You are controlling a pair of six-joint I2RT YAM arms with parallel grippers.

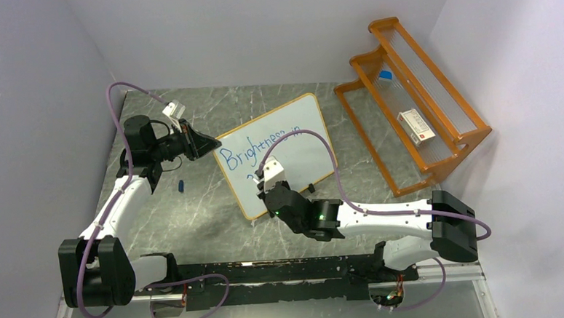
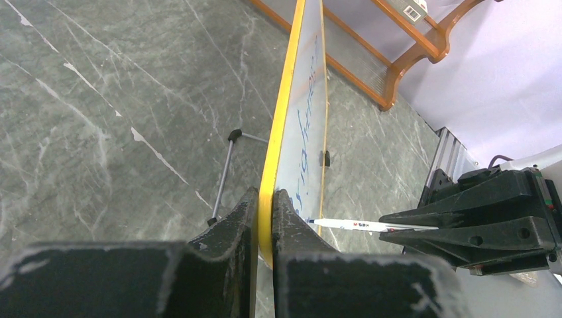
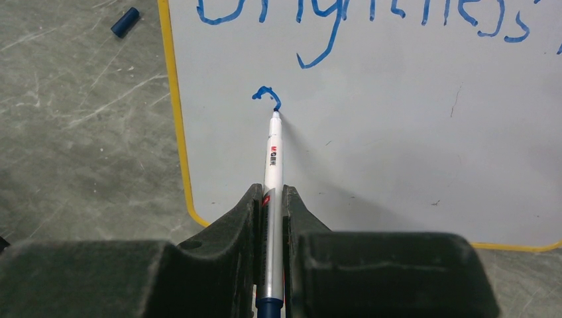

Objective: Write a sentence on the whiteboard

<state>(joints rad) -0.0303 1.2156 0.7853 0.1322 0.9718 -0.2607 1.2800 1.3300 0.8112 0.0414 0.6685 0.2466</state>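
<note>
The whiteboard point(image 1: 293, 155), white with a yellow frame, stands tilted mid-table. Blue lettering point(image 1: 260, 145) reading "Brightness in" runs along its upper part; it also shows in the right wrist view point(image 3: 371, 16). My left gripper point(image 1: 209, 144) is shut on the board's left edge point(image 2: 267, 199). My right gripper point(image 1: 269, 180) is shut on a white marker point(image 3: 272, 159), whose tip touches the board at a small blue curl point(image 3: 267, 96) that begins a second line. The marker also shows in the left wrist view point(image 2: 351, 225).
A blue marker cap point(image 1: 181, 185) lies on the grey marble table left of the board; it also shows in the right wrist view point(image 3: 124, 21). An orange wooden rack point(image 1: 414, 101) at the right holds a small white box point(image 1: 416, 126). The board's wire stand point(image 2: 228, 172) props it from behind.
</note>
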